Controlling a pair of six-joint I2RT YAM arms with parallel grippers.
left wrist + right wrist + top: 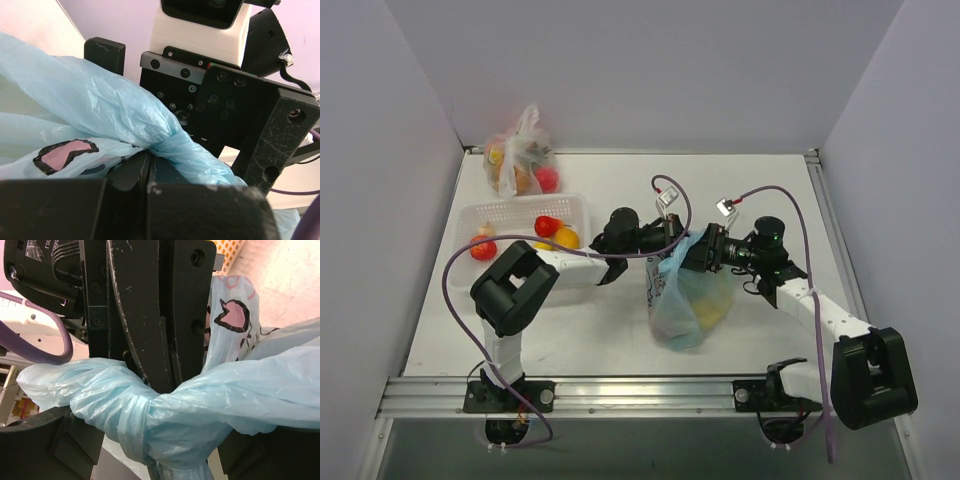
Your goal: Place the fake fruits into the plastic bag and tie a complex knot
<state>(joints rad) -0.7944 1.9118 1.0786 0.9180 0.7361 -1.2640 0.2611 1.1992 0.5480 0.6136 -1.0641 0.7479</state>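
The left arm (pixel 515 290) folds at the elbow and reaches right over the table (pixel 610 335). The left gripper (pixel 150 162) is pinched tight on a twisted handle of the bag (pixel 680 312). The right arm (pixel 820 315) stretches low to the left to meet it. The right gripper (pixel 698 252) stands wide around the knot (pixel 134 416). The bag sits mid-table between the arms, and yellow fruits (pixel 712 306) show through it.
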